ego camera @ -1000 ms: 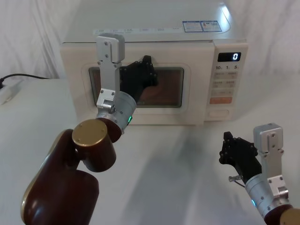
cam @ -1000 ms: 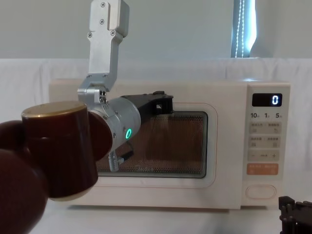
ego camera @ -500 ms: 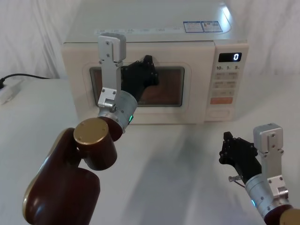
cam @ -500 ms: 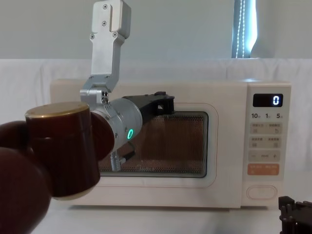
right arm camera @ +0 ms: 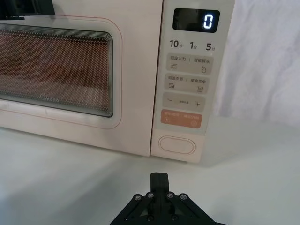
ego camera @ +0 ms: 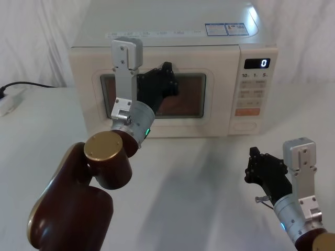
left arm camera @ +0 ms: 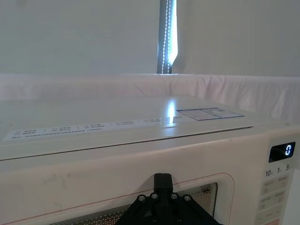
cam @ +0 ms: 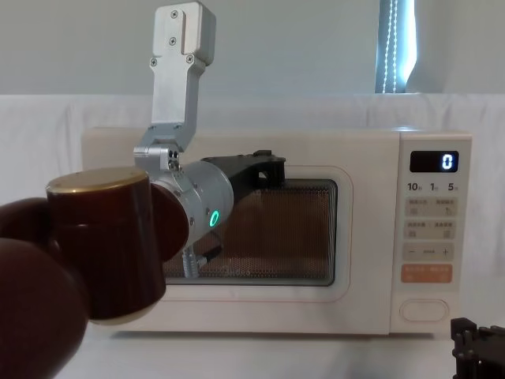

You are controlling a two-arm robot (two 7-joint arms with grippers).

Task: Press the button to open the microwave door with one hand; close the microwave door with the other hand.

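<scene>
The cream microwave [ego camera: 157, 36] stands at the back of the table with the microwave door [ego camera: 222, 104] nearly shut but still slightly ajar. My left gripper [ego camera: 166, 73] is held against the upper part of the dark window [cam: 300, 237], its fingers together and holding nothing; the left wrist view shows its tip [left arm camera: 163, 180] at the door's top edge. The oval button [right arm camera: 176, 145] lies at the foot of the control panel, below the orange key. My right gripper [ego camera: 260, 166] hovers low over the table in front of the panel, shut and empty, well short of the button [ego camera: 245, 126].
A white power strip with a black cable [ego camera: 10, 99] lies at the far left. The white cloth table [ego camera: 199, 172] is bare between the microwave and my right arm. The display [ego camera: 257, 63] reads 0.
My left arm has shifted slightly to the right while staying at the door window. The door has moved closer to shut. The right arm has not moved.
</scene>
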